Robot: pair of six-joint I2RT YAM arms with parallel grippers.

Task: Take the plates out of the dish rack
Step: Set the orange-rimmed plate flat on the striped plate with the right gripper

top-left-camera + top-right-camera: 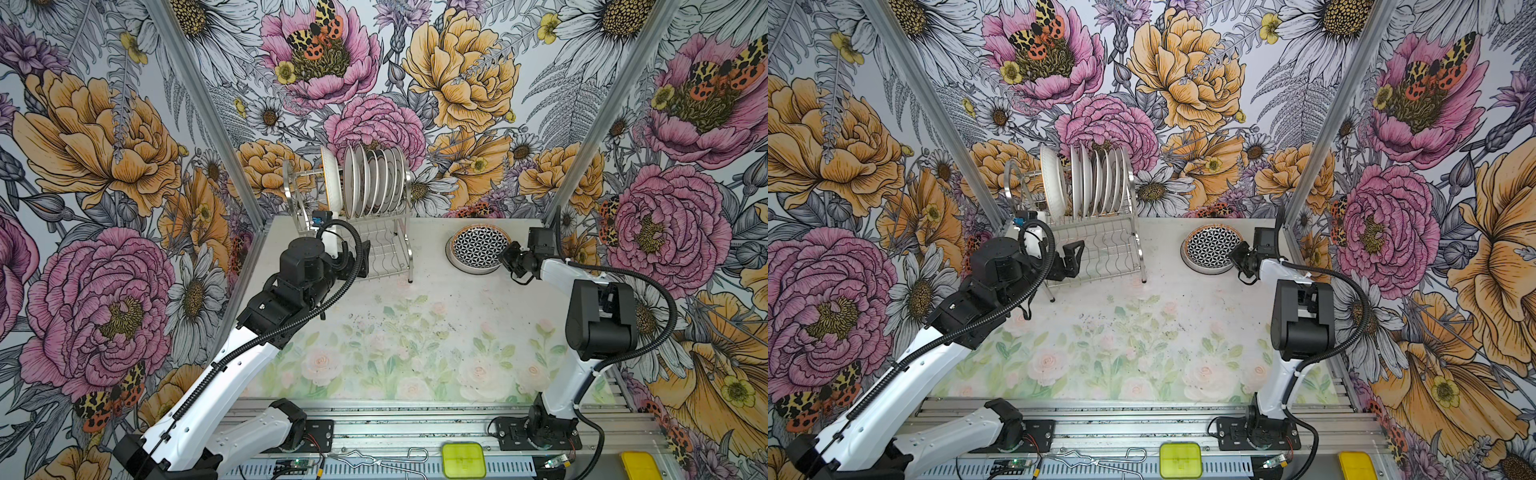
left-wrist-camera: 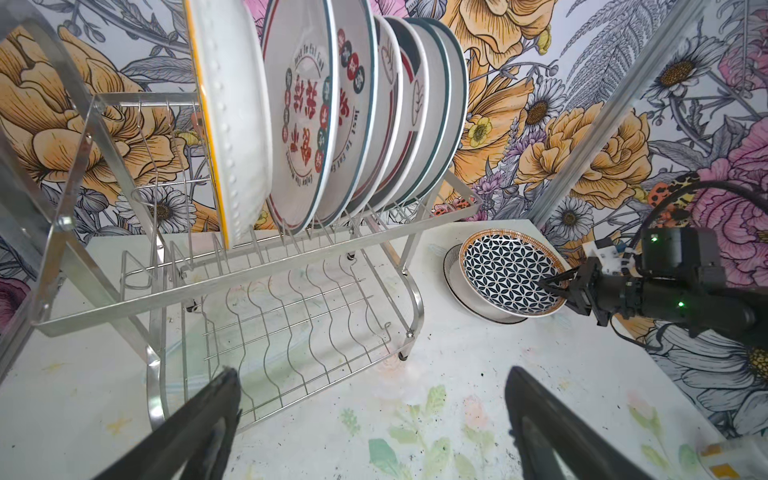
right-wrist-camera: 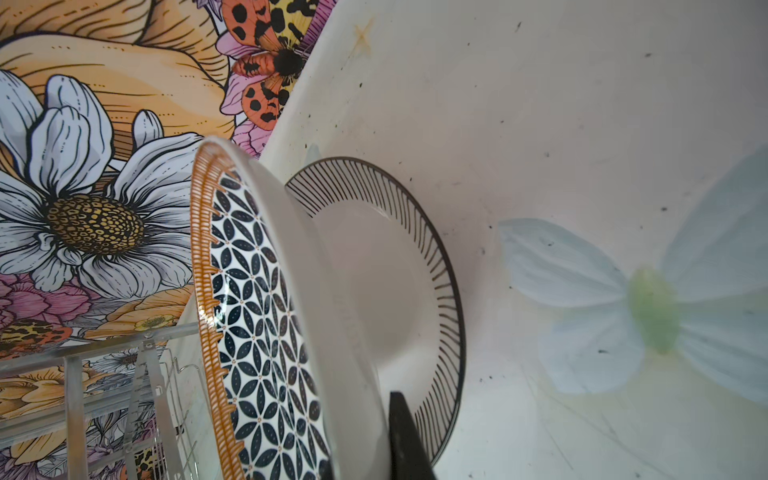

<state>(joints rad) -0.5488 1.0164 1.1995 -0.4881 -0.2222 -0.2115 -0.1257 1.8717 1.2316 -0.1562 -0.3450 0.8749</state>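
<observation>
1. On the table (image 1: 415,299), your right gripper (image 1: 509,254) pinches the patterned plate (image 1: 480,247) over a striped plate (image 3: 374,270).
2. Your left gripper (image 2: 374,376) gapes open by the dish rack (image 2: 266,266).
3. Its top tier holds plates (image 2: 299,124).

Plate (image 2: 299,124) w/ red Chinese chars: "Just To Eat Eat", "Enjoy The…" partly legible; next plate (image 2: 353,124) same wording.

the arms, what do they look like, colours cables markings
Both have glossy white link shells, left arm and right arm alike, joined by boxy black joint housings. A ribbed black cable hose loops outside each. Each ends in a black pincer: the left pincer has long, flat, tapering fingers; small green lights glow behind the right pincer.
</observation>
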